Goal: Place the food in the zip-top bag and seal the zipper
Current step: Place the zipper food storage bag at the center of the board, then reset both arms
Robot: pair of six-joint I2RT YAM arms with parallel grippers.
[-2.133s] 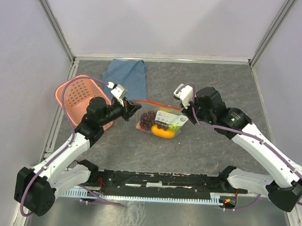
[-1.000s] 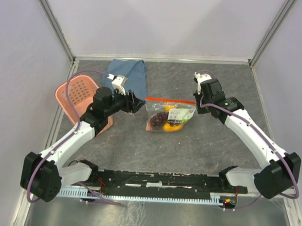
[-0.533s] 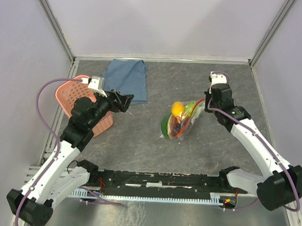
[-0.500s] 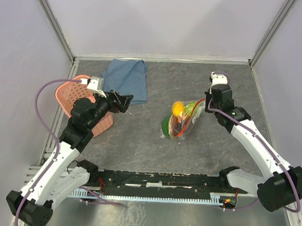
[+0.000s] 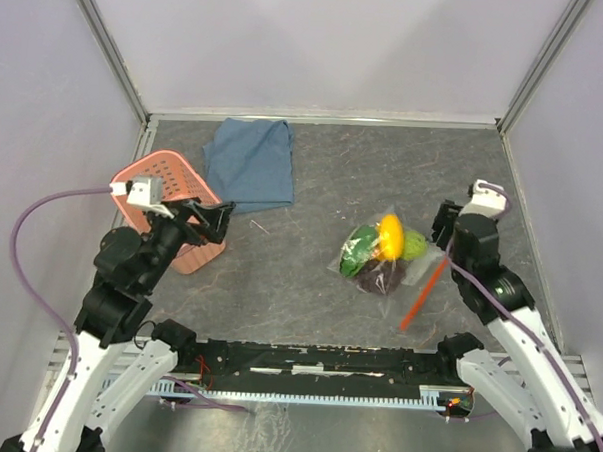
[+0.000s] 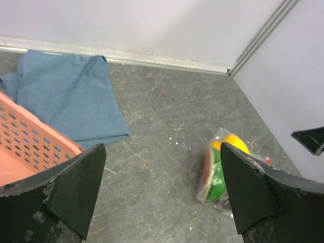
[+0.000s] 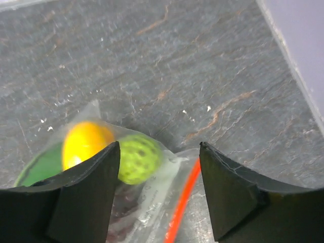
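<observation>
Surface: grey, stone-patterned table point(image 5: 384, 160), closed in by pale walls point(image 5: 319, 47).
Basket: pink perforated basket point(image 5: 163, 195) at the far left, tilted. No food is visible in it.
Left gripper: my left gripper point(image 5: 213, 227) hovers just beside the basket. Its jaws are spread wide with nothing between them, and it is well apart from the bag.
Cloth: folded blue cloth point(image 5: 249, 164) lies flat toward the back wall. It plays no part in this step.
Zip-top bag: the zip-top bag point(image 5: 378, 261) lies on its side on the table, right of centre.
Food: the food point(image 5: 375, 254) is bunched inside the bag. I can see the yellow-orange fruit point(image 5: 389, 233), the yellow-green bumpy ball point(image 7: 136, 158) and the dark grape bunch point(image 5: 384, 280). I cannot make out a carrot.
Zipper: the zipper point(image 5: 424, 289) shows as one orange-red line running toward the near edge. I cannot tell whether it is pressed shut along its full length.
Right gripper: my right gripper point(image 7: 159, 152) is above the bag's mouth end with its jaws parted. It grasps nothing.
Step in hand: loading looks complete and both grippers are off the bag, so the task appears to be at or past sealing.
Next move: verify the seal. If any gap shows, pin one end of the strip and run closed jaws along it. The crinkly film is likely to slide.
</observation>
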